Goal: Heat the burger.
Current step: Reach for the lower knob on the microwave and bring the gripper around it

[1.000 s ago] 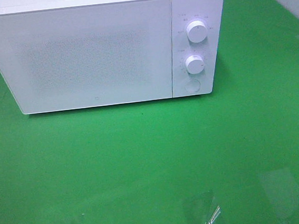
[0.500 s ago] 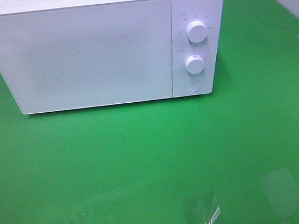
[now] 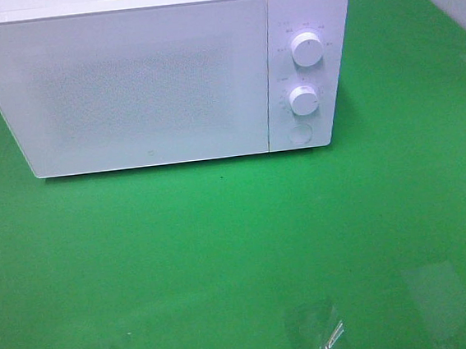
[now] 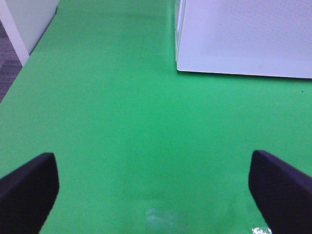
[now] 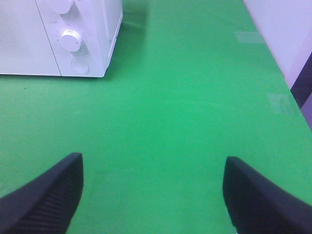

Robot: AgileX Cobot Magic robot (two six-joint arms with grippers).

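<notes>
While the white microwave (image 3: 149, 75) stands at the back of the green table (image 3: 240, 248) with its door (image 3: 125, 86) closed, both grippers hang high over the green surface in front of it. The left gripper (image 4: 152, 168), on the door's side, has its dark fingers (image 4: 29, 187) spread wide with nothing between them. The right gripper (image 5: 153, 168), on the side of the control panel, is parted nearly as far and is equally empty-handed. On that panel sit an upper knob (image 3: 308, 50), a lower knob (image 3: 303, 100) and a round button (image 3: 299, 133) beneath them. The burger appears in none of the three views. The pale speckled door panel lets nothing inside be seen, so the burger's place relative to either gripper, its heading and its long axis cannot be told.
</notes>
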